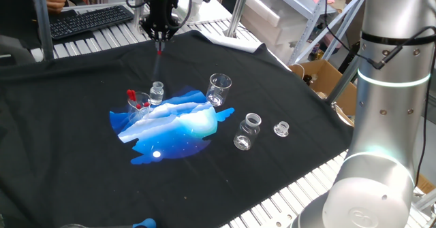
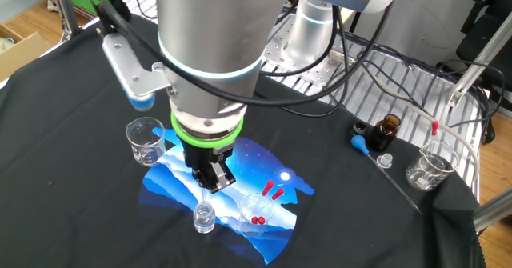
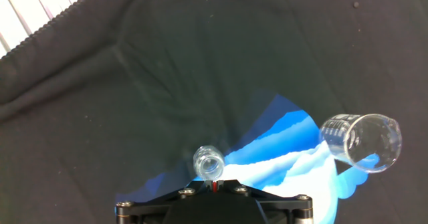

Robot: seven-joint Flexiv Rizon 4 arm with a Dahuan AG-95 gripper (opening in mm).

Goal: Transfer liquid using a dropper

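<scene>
My gripper (image 1: 159, 43) hangs over the blue-and-white patch on the black cloth, shut on the red bulb of the dropper (image 1: 157, 67). The thin clear tube points straight down toward the mouth of a small glass vial (image 1: 157, 92) standing on the patch. In the other fixed view the gripper (image 2: 210, 180) sits just above that vial (image 2: 204, 217), with the dropper (image 2: 205, 196) between them. The hand view shows a sliver of the red bulb (image 3: 215, 184) pinched between the jaws, and the open vial (image 3: 209, 162) right below. Whether the tip is inside the vial I cannot tell.
A beaker holding red-bulbed droppers (image 1: 138, 103) stands beside the vial. An empty beaker (image 1: 219, 88) stands further along the patch. A clear glass bottle and a glass stopper rest on the cloth. A brown bottle (image 2: 389, 132), a blue-bulbed dropper (image 2: 362, 144) and another beaker (image 2: 430, 166) sit near the table edge.
</scene>
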